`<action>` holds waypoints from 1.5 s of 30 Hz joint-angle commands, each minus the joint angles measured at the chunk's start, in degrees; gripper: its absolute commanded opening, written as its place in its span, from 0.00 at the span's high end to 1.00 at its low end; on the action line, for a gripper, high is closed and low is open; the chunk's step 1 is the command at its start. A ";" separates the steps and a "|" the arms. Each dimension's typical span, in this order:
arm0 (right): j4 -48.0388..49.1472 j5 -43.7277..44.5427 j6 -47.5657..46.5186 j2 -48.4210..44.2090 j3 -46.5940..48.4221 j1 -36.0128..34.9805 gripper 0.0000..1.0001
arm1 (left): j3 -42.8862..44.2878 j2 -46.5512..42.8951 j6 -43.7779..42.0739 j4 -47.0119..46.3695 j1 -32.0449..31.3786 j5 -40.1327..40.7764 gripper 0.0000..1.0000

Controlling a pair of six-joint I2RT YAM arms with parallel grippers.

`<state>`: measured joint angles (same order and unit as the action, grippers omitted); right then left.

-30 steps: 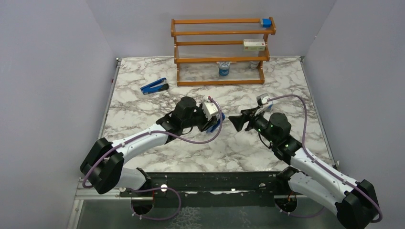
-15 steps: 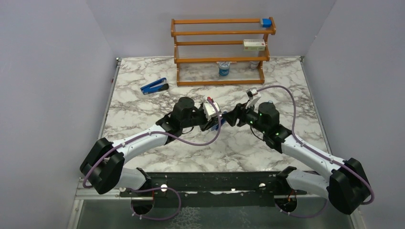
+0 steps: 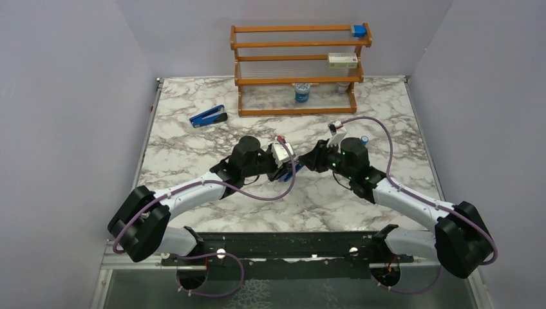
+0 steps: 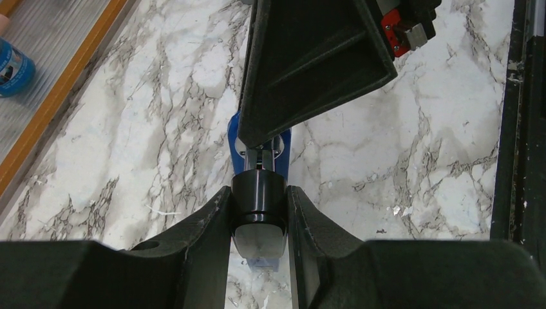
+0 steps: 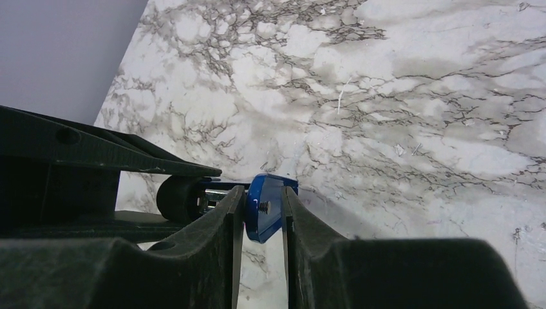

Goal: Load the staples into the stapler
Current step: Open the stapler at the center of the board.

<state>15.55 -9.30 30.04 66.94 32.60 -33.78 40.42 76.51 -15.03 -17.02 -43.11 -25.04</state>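
Pinching stapler (image 5: 264,207) at one end, mid-table: left gripper (image 4: 259,201) narrow, clamped on black front; right gripper (image 5: 263,201) part open around blue rear end. Looked like the opening-the-channel step. Next prob. needed lifting tip w/ rear steady. Staples not made out.

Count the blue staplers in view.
2. The loose stapler lies on the table left of the wooden rack; the held stapler is at mid-table, clamped by the left gripper, with the right gripper part open around it. More may be hidden.
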 commanded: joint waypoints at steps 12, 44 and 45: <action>-0.61 -0.62 -0.13 5.24 1.33 0.47 0.74 | -1.37 -1.77 3.10 -12.16 -0.01 1.86 1.00; -9.01 9.44 -4.42 0.41 0.71 3.81 0.99 | -12.10 -13.39 5.77 -9.65 4.17 13.12 1.00; -9.20 9.32 -4.56 0.39 1.08 3.81 0.99 | -12.65 -13.70 6.23 -8.75 4.18 13.69 0.99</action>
<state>11.73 -5.43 27.83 68.05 33.67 -31.55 29.58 66.78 -10.37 -24.56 -40.86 -19.99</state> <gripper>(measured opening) 0.055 0.354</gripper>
